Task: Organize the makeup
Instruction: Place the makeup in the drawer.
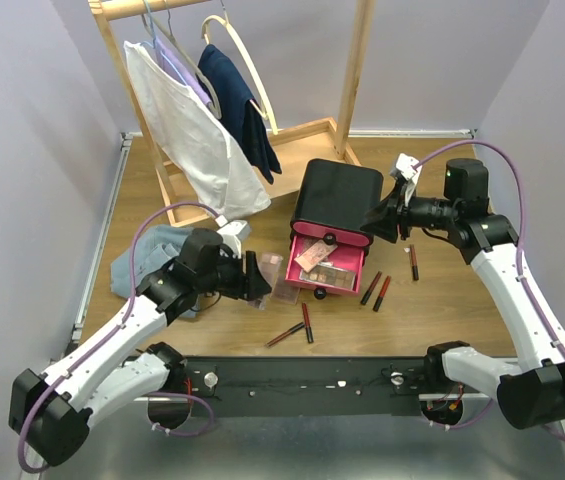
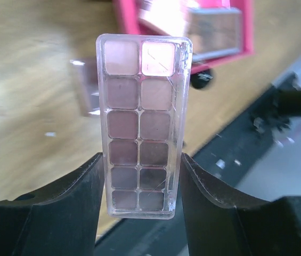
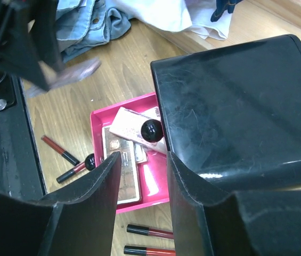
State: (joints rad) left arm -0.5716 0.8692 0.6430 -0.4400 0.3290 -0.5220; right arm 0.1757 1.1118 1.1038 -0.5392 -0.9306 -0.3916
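My left gripper (image 1: 258,278) is shut on a clear eyeshadow palette (image 2: 142,125) with pink-brown pans, held just left of the open pink drawer (image 1: 334,283). Another palette (image 1: 285,291) lies on the table beside it. The drawer holds several palettes (image 3: 122,160). Slim lip tubes lie on the table: two in front of the drawer (image 1: 307,322), two to its right (image 1: 376,290), one further right (image 1: 413,262). My right gripper (image 3: 142,160) is open and empty, at the right front corner of the black box (image 1: 337,195), above the drawer. No compacts or blush cases show.
A light blue cloth (image 1: 152,258) lies behind my left arm. A wooden clothes rack (image 1: 357,60) with a white shirt (image 1: 197,130) and a navy garment (image 1: 237,95) stands at the back. The black base rail (image 1: 302,378) runs along the near edge.
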